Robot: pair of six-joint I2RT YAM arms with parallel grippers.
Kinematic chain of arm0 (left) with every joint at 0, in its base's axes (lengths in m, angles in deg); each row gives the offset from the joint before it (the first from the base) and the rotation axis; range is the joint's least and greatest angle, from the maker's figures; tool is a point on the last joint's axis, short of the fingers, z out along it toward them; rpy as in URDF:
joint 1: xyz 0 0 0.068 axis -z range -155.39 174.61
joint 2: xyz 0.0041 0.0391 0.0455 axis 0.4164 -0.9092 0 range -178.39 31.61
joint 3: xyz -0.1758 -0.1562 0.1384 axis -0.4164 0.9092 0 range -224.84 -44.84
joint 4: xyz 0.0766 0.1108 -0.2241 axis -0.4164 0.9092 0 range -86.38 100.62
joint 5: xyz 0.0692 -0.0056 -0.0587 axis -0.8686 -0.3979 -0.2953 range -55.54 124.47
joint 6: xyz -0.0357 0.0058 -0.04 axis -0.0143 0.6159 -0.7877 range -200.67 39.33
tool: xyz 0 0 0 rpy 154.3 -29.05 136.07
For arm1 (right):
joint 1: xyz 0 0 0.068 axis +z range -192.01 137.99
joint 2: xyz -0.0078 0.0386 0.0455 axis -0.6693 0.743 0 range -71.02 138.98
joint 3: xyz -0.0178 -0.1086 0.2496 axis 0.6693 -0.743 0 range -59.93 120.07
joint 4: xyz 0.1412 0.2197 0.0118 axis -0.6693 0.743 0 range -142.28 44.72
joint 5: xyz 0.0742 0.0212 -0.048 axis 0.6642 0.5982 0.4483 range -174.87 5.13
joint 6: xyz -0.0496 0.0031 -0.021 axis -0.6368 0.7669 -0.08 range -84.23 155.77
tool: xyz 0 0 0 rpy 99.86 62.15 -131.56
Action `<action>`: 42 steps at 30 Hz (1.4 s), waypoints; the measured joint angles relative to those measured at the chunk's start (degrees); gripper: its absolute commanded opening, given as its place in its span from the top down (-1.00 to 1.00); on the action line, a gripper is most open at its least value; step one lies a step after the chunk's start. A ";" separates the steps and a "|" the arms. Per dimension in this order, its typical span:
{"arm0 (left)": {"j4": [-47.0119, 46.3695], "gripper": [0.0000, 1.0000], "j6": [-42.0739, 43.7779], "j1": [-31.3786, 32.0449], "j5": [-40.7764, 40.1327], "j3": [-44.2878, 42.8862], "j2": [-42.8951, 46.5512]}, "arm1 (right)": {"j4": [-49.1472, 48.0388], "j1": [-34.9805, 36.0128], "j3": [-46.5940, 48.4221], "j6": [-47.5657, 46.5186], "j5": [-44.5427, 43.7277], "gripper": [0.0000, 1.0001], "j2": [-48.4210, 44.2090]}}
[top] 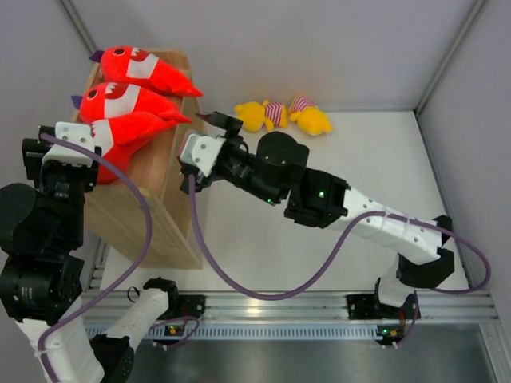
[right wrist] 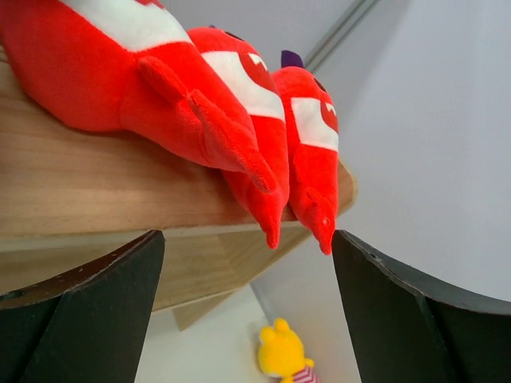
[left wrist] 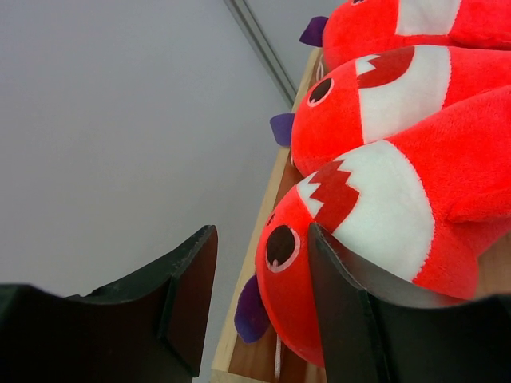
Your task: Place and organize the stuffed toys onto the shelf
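The right gripper (right wrist: pixel 246 243) is spread wide and empty, just below the shelf's (right wrist: pixel 96 187) front edge. Above its fingers, three tails hang over that edge: the near shark (right wrist: pixel 120 72) on the left, the middle shark (right wrist: pixel 255 136) beside it and the far shark (right wrist: pixel 315 152) furthest along, all pressed flank to flank. Beyond the gripper, on the white table (top: pixel 367 167), one yellow toy (top: pixel 257 115) and a second yellow toy (top: pixel 313 120) lie close together, well clear of the shelf.

The left gripper (left wrist: pixel 262 239) sits at the other end of the row with its fingers parted around nothing. The near shark's face lies right ahead, partly hidden by one finger (left wrist: pixel 343 311); I cannot tell whether they touch. A grey wall (left wrist: pixel 104 120) fills the gripper's other side. A purple cable (top: pixel 148 231) loops across the shelf's side.
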 measured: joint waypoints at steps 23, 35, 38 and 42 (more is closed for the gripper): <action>9.51 -0.51 1.53 0.00 14.80 -5.53 4.42 | 3.32 -13.79 -2.73 26.58 28.09 -0.61 -4.81; 10.82 -0.51 1.44 0.00 14.78 -7.19 2.80 | 3.34 -14.12 -0.44 38.32 38.51 -0.12 2.12; 10.97 -0.54 1.20 0.00 14.82 -9.31 2.19 | 3.23 -13.99 -0.55 40.59 39.23 -0.04 2.23; 10.95 -0.56 0.74 0.00 14.99 -11.89 2.19 | 2.93 -13.66 -0.50 43.47 39.67 0.09 2.47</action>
